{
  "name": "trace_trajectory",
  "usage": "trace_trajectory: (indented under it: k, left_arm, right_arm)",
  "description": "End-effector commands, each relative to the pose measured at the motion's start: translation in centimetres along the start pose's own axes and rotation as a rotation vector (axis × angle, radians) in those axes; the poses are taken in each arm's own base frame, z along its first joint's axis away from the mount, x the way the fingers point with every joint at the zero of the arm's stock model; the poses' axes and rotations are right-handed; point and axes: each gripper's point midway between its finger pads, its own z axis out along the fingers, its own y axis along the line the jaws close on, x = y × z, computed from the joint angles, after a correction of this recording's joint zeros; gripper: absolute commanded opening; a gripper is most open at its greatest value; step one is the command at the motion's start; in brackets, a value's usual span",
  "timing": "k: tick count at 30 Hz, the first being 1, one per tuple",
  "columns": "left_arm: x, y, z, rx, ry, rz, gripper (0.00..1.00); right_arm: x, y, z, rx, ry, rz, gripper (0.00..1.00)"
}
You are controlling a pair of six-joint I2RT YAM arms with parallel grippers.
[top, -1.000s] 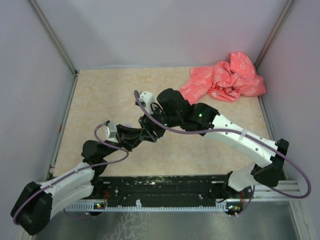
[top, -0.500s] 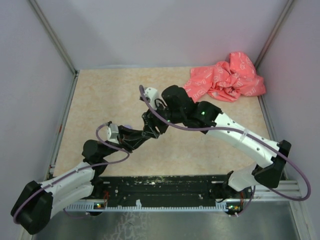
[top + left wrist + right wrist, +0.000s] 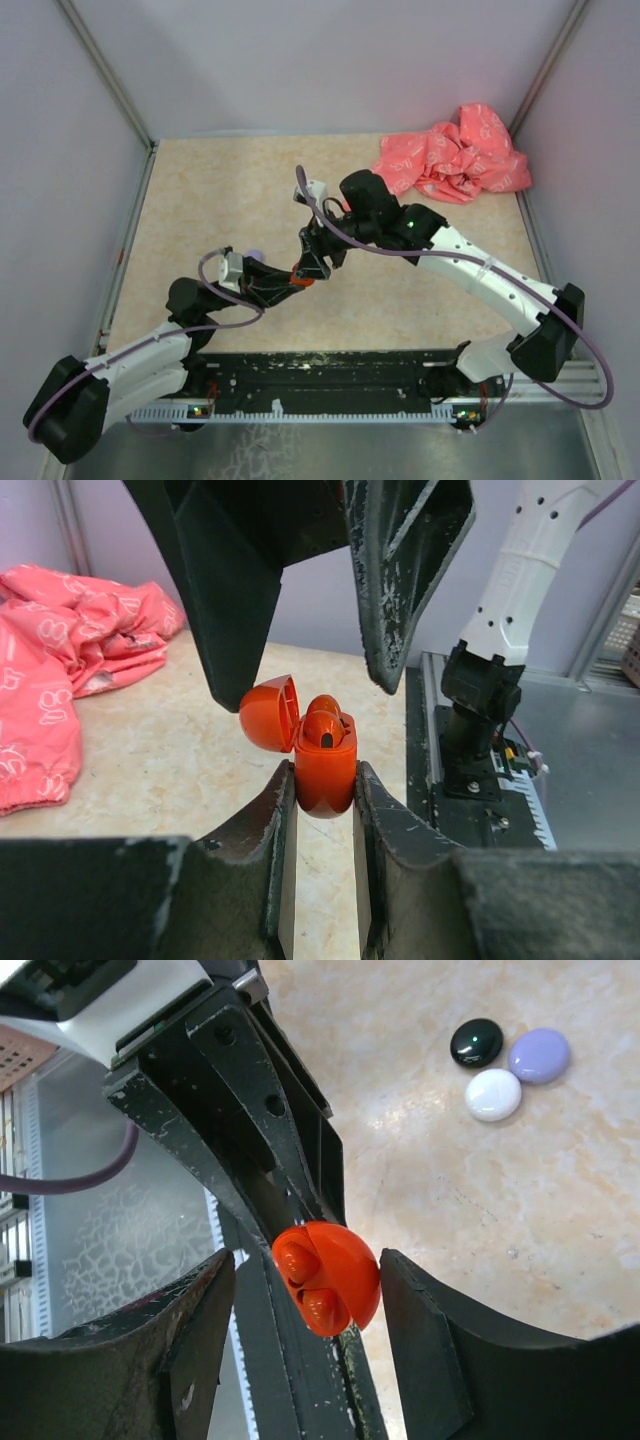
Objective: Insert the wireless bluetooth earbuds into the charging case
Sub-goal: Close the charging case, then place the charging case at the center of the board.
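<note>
While the beige counter [image 3: 200, 200] spreads out below me with a crumpled pink cloth [image 3: 450, 165] in its far right corner, my left end effector [image 3: 293, 281] is clenched on the orange-red charging case [image 3: 325, 765]. It holds the case upright, clear of the counter, lid [image 3: 270, 712] flipped open to one side. My right end effector [image 3: 310, 1295] hangs right over the case, fingers spread wide, gripping nothing. On the counter sit three round discs, black [image 3: 476, 1042], purple [image 3: 539, 1056] and white [image 3: 493, 1094], clustered close together. Two red earbuds [image 3: 305, 1282] sit in the case's open top.
</note>
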Motion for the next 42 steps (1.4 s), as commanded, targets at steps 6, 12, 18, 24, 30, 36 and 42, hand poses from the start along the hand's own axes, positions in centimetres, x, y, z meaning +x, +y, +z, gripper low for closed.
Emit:
trace_trajectory:
  k: [6, 12, 18, 24, 30, 36, 42]
  left_arm:
    - [-2.1, 0.0, 0.6, 0.008, -0.051, 0.028, 0.00]
    - [-1.0, 0.9, 0.4, -0.044, -0.021, -0.014, 0.00]
    - [0.2, 1.5, 0.1, -0.085, 0.009, -0.062, 0.00]
    - [1.0, 2.9, 0.0, -0.165, 0.036, -0.119, 0.00]
    - [5.4, 7.9, -1.5, -0.493, 0.235, -0.315, 0.04]
    - [8.5, 10.2, -2.6, -0.647, 0.358, -0.405, 0.10]
    - [11.6, 12.7, -3.9, -0.815, 0.503, -0.479, 0.16]
  right_arm:
    - [0.3, 3.2, -0.5, -0.189, 0.007, -0.028, 0.57]
    - [0.5, 3.9, -2.0, -0.186, -0.012, -0.080, 0.56]
    - [1.3, 4.2, -2.3, -0.201, 0.000, -0.084, 0.55]
    - [1.0, 2.6, -2.5, -0.089, -0.021, -0.105, 0.54]
    - [1.7, -3.8, -3.8, 0.299, -0.039, -0.076, 0.54]
    - [3.9, -7.6, -5.2, 0.519, -0.051, -0.042, 0.54]
    - [5.9, -10.1, -6.5, 0.669, -0.070, -0.028, 0.55]
